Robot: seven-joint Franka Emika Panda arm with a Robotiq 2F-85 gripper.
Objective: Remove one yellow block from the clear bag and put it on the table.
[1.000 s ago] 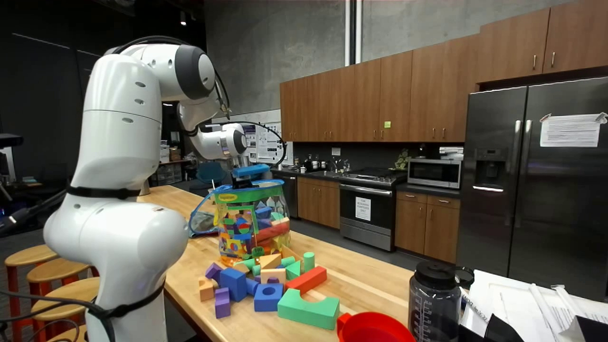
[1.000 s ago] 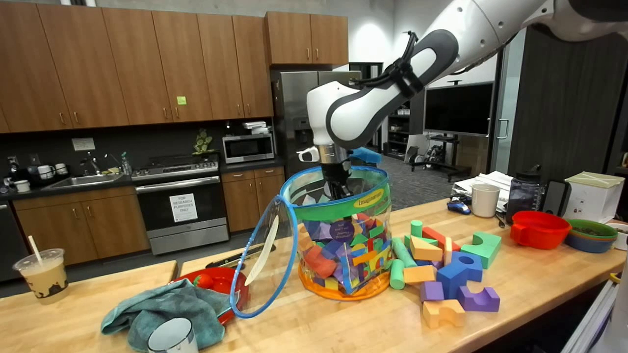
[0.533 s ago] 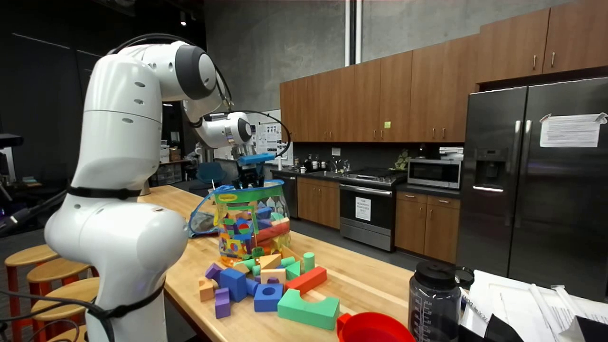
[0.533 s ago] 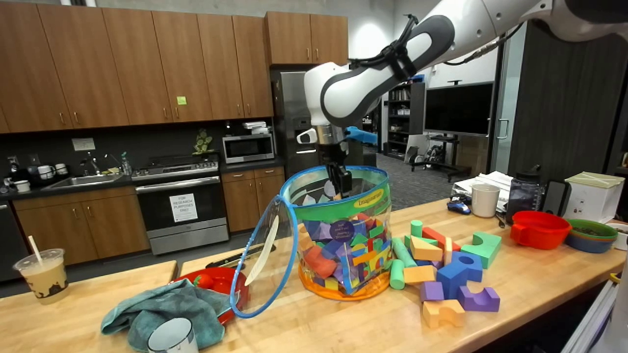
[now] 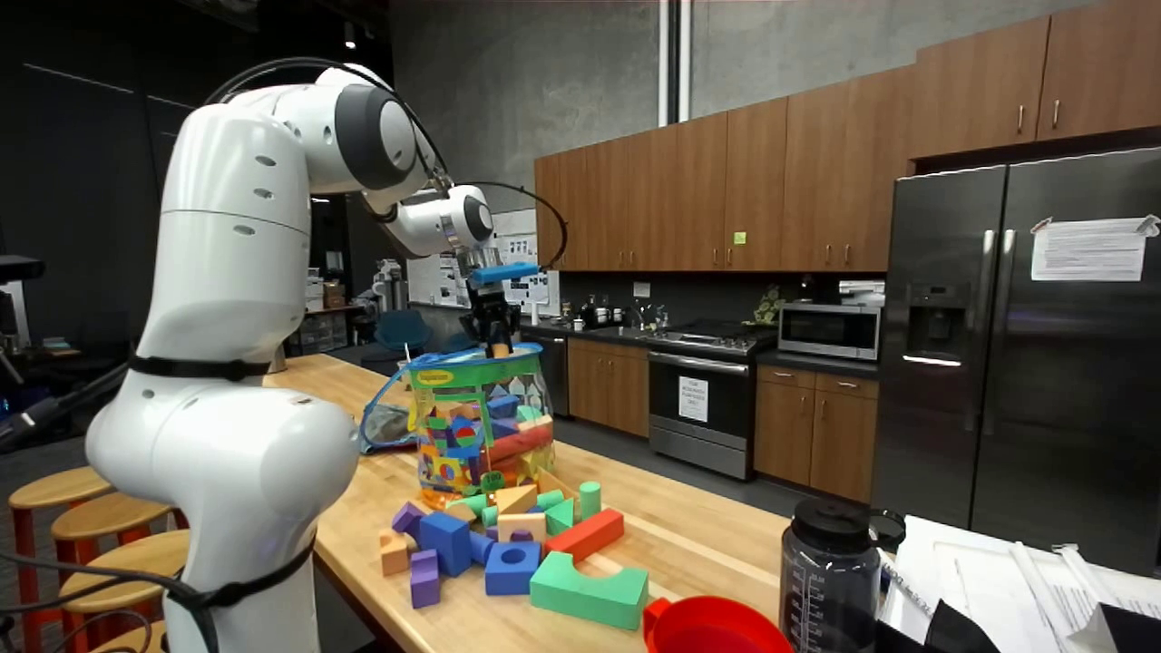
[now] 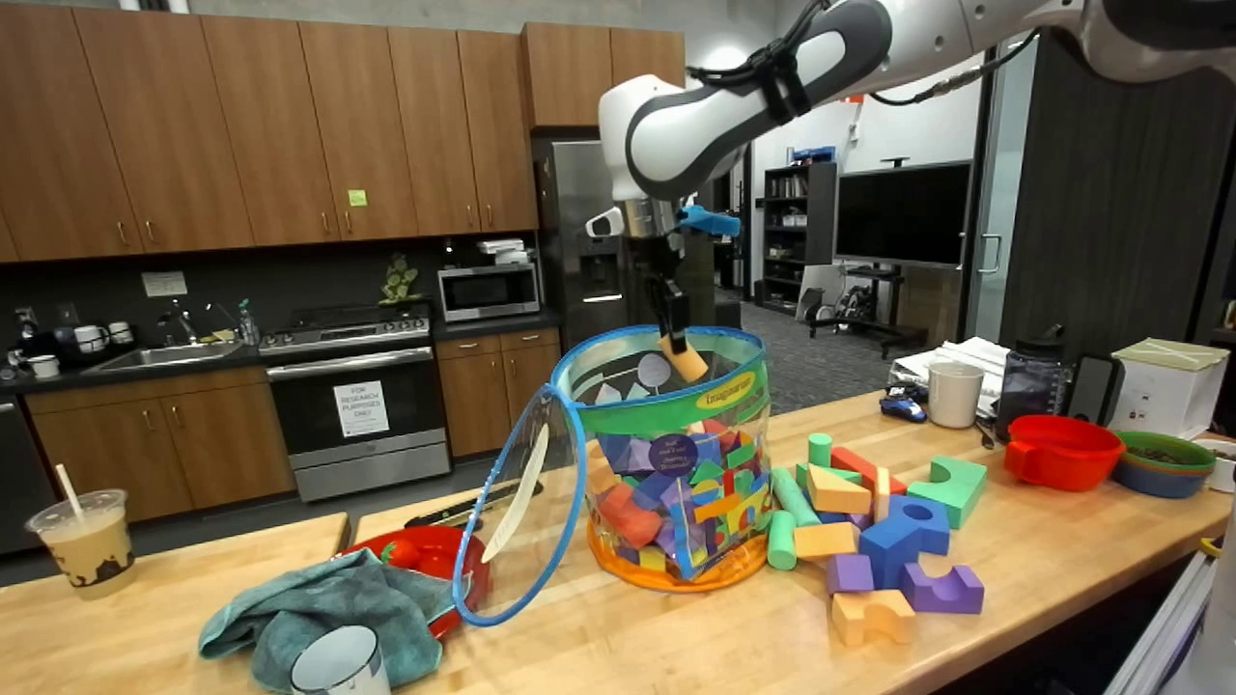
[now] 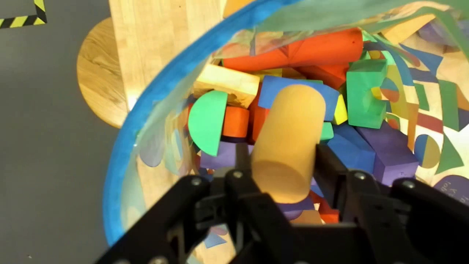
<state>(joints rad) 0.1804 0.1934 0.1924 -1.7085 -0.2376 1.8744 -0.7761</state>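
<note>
Yellow block point(image 7: 293, 135): gripped, at bag point(image 6: 657, 415) mouth, not yet on table point(image 6: 715, 647)

Status: gripper point(image 7: 283, 154) clamped on it, one jaw each side, nearer one end; rest sticks out beyond the jaws. Colour = orange-ish yellow. Hangs tilted, well above pile point(image 7: 351, 152) inside; lower end approx. level w/ rim, can't tell if it clears.

Step (my read): finish extraction. Raise straight up, slow, till lower end is over rim w/ margin; only then go sideways. Rim looks soft: a snag cd. drag/tip bag or twist block in grip. Then lower onto table betw. lid point(image 6: 521, 512) and loose blocks point(image 6: 889, 555), in front of bag as seen in an exterior view. Rounded sides prob. roll, so stand it on an end if poss.; let go only after contact.

Around: lid hangs off one side of bag, down to table; wd. foul a low exit that way. Cloth point(image 6: 319, 594), mug point(image 6: 338, 661) & red dish point(image 6: 439, 550) near it. Opp. side, loose blocks sit right by bag, some same colour, so set down apart from them. Red bowl point(image 6: 1062, 454) farther along, bottle point(image 5: 830, 580) near it.
</note>
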